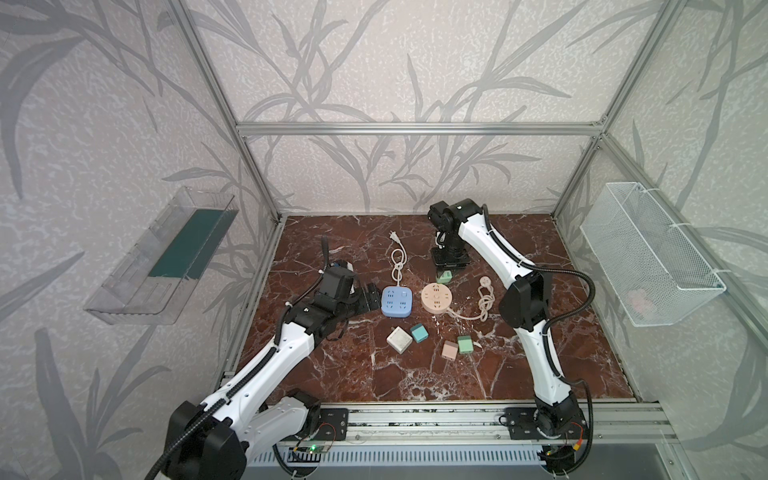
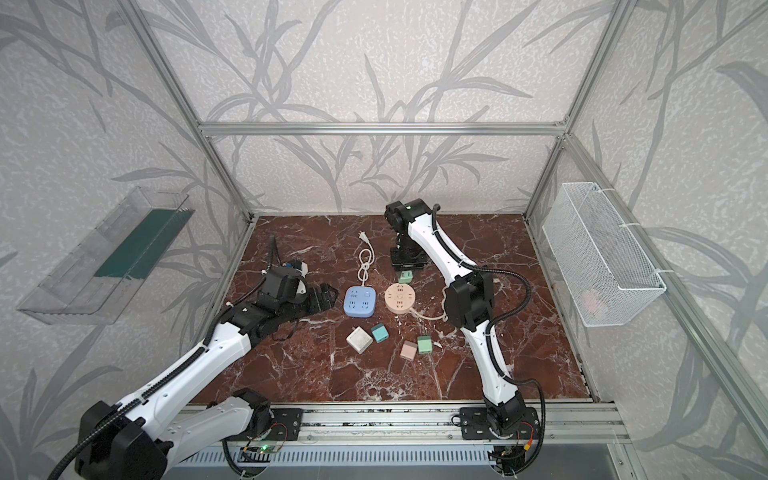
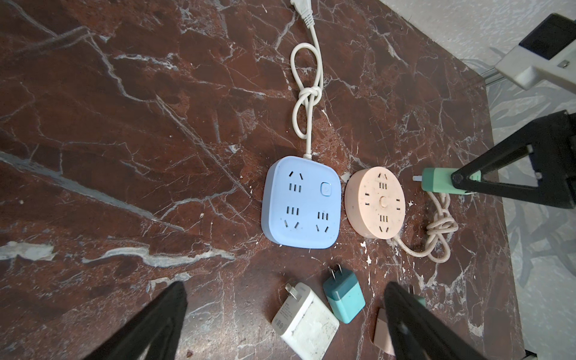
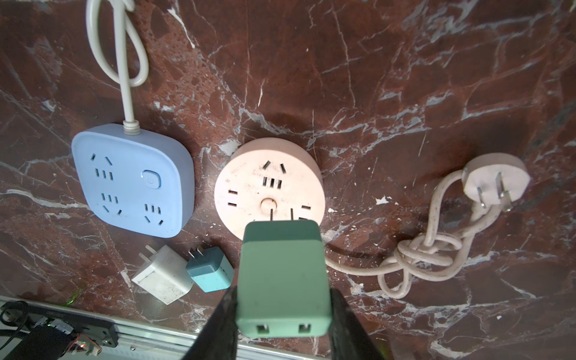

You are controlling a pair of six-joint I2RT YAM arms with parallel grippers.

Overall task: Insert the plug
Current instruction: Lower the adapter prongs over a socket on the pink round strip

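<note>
1. My right claw (image 4: 283, 291) is clamped on the green plug (image 4: 282, 274). One black finger sits on each side of its body. USB ports face the wrist cam, and both prongs are bare & point away from it.
2. In both top views the green plug hangs just past the far edge of the pink round socket (image 1: 436, 297), lifted off the table (image 1: 353, 382).
3. In the right wrist view the prongs aim at the socket's top, close to its centre button, but aren't in any slot. The left wrist view shows a gap b/w prong tips & socket.
4. My left claw (image 1: 374, 298) is spread wide w/ nothing b/w the fingers. It's well above the table, just left of the blue square socket (image 1: 397, 301).
5. The blue square socket lies just left of the pink round socket, not touching. Its white cord (image 1: 397, 266), knotted, runs toward the far side.
6. The pink cord (image 1: 484, 305), also knotted, lies right of its socket. Its round end has the prongs up.
7. On the near side, a white charger (image 1: 399, 340) lies just beside a teal charger (image 1: 419, 332).
8. Right of those, a pink charger (image 1: 449, 350) lies beside a pale green charger (image 1: 465, 345). All four are loose on the table.
</note>
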